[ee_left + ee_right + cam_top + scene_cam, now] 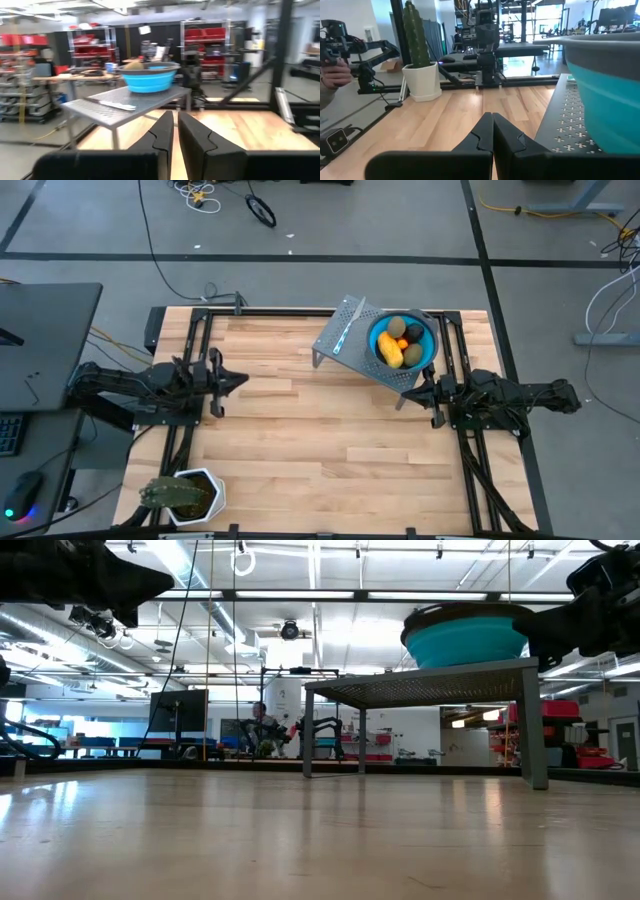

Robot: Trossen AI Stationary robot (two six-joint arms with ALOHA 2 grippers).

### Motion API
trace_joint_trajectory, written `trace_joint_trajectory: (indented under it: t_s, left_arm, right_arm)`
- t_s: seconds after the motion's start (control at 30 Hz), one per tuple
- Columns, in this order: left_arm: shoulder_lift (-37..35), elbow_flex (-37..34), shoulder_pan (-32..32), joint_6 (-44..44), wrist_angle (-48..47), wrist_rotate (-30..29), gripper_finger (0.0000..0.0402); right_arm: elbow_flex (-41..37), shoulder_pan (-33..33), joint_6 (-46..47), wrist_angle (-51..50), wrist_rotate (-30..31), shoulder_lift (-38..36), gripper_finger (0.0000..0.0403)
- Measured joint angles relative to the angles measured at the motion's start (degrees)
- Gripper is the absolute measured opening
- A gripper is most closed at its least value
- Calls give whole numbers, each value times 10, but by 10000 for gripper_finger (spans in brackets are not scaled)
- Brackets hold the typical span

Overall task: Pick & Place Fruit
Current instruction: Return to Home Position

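The fruit [398, 342] lies in the blue bowl [427, 357] on the shelf [338, 338], upper right of centre. The left hand [240, 380] at mid-left and the right hand [412, 392] beside the shelf are both closed and empty.

Lightly glossy plank-wood table [300, 430], perforated matt grey metal shelf [340, 340], smooth blue plastic bowl [428, 352].

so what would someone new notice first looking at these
The bright blue strainer bowl heaped with toy fruit stands out, up on the grey perforated shelf beside the right arm. Next come the two dark arms at either side, left gripper and right gripper both empty. The spiky green plant sits at a left-side table corner.
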Motion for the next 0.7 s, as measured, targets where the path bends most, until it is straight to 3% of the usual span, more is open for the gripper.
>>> trace_joint_trajectory:
  t_s: [0.23,0.47,0.7]
  left_arm:
    - [0,0,0,0,-3,102,21]
    - [0,-77,0,-11,91,84,8]
    - [-9,-73,2,42,95,86,5]
  right_arm:
    - [0,0,0,0,1,0,0]
    - [1,-1,0,-1,6,0,0]
    - [1,-1,0,-2,6,0,0]
